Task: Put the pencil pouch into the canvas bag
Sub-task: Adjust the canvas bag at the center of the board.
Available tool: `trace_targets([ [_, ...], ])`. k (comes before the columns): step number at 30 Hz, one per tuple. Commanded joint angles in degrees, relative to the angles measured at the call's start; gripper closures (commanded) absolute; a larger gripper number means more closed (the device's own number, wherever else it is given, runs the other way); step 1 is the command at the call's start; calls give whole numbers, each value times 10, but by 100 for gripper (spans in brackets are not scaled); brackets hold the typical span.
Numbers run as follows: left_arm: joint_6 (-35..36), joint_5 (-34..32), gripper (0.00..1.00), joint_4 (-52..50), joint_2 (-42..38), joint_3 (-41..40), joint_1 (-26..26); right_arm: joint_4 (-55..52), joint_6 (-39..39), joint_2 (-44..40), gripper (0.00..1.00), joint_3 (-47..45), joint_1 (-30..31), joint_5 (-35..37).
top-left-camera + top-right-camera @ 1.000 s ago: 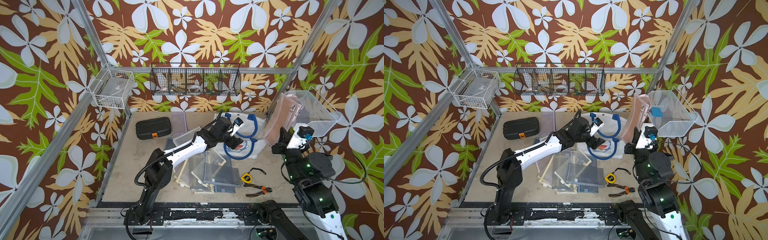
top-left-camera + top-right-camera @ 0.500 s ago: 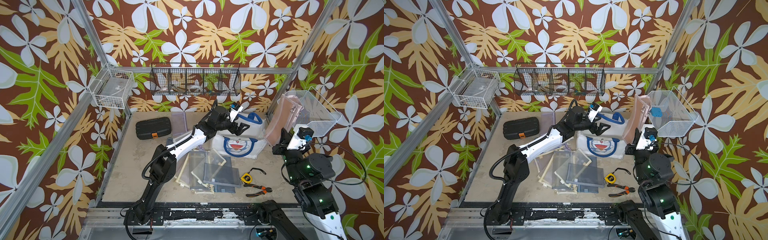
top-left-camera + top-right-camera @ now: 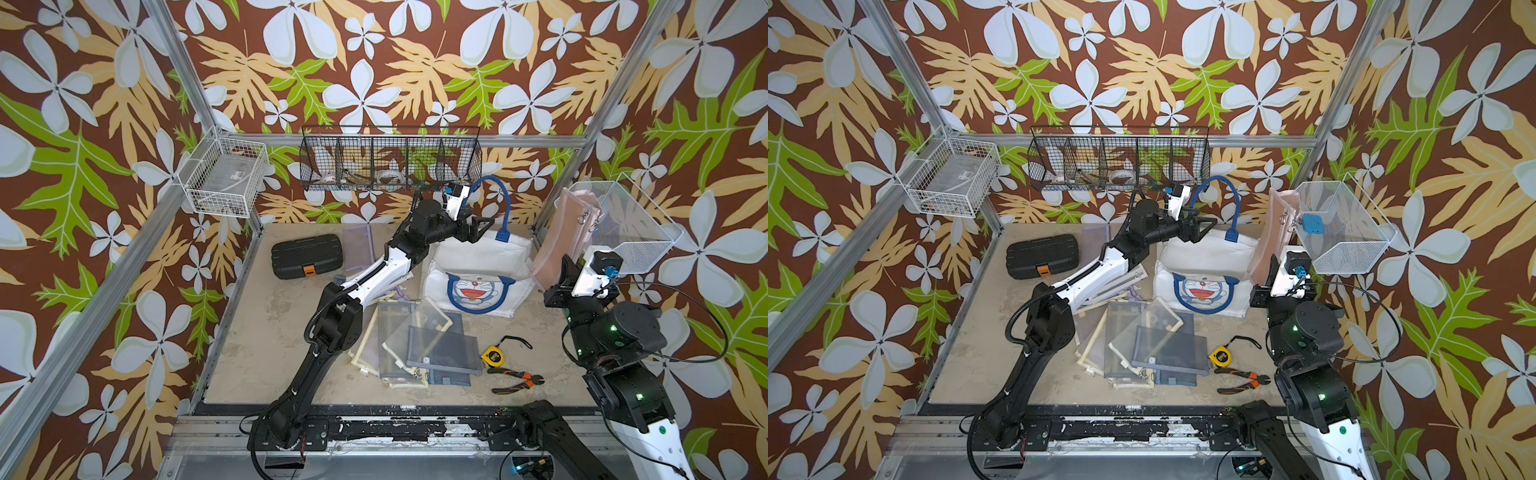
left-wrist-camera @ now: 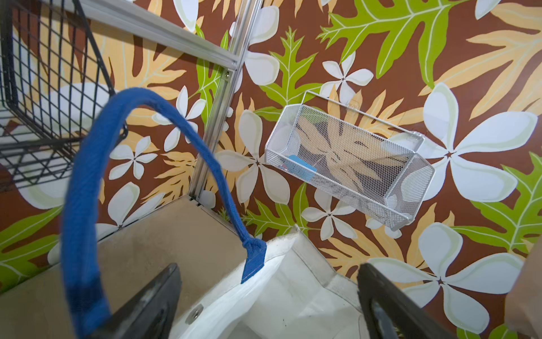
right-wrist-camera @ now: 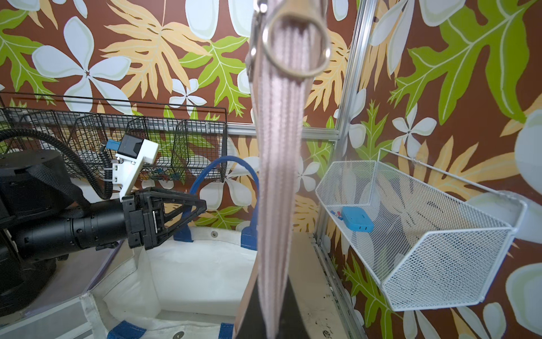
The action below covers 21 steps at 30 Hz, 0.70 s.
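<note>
The white canvas bag point(image 3: 478, 255) point(image 3: 1204, 255) stands at the back of the table, mouth up, with the Doraemon face toward the front. My left gripper point(image 3: 482, 226) point(image 3: 1204, 228) point(image 4: 268, 267) hovers open over the bag's mouth with nothing between its fingers. One blue handle point(image 4: 88, 164) point(image 5: 223, 167) arches up beside one finger. The pink pencil pouch point(image 3: 561, 232) point(image 3: 1268, 237) point(image 5: 278, 176) stands upright just right of the bag. My right gripper point(image 3: 557, 274) point(image 5: 275, 323) is shut on the pouch's lower end.
A black plastic case point(image 3: 306, 261) lies at the back left. A pile of mesh pouches point(image 3: 415, 345), a yellow tape measure point(image 3: 492, 356) and pliers point(image 3: 515, 380) lie in front. A white mesh basket point(image 3: 631, 232) hangs right beside the pouch. A black wire basket point(image 3: 390, 160) hangs behind.
My left arm rose and drew back over the bag, its fingers spreading a little wider. The bag went from slumped to standing with its face showing. The right arm and pouch stayed put.
</note>
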Motion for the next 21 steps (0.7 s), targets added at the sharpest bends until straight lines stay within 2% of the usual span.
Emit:
trace_targets([
  [1,-1,-8,6,30,-11,-8,2,18,-6,7,100,4,0,0],
  [7,33,-8,10,6,-26,-14,3,24,-5,20,100,5,0,-4],
  [10,68,-23,14,5,-55,-44,3,27,-7,25,100,7,0,-2],
  [12,87,-42,25,-3,-63,-44,8,27,-5,27,100,9,0,-6],
  [15,79,-34,69,-15,-32,0,27,27,-2,30,100,8,0,-12],
  [16,74,-26,79,-19,-14,19,31,28,1,32,100,7,0,-12],
  [17,73,-20,85,-23,0,35,33,27,2,33,100,6,0,-13],
  [18,76,-16,86,-25,12,47,32,28,4,35,100,6,0,-15],
  [21,73,-21,86,-3,28,40,32,29,10,36,100,-1,0,-17],
])
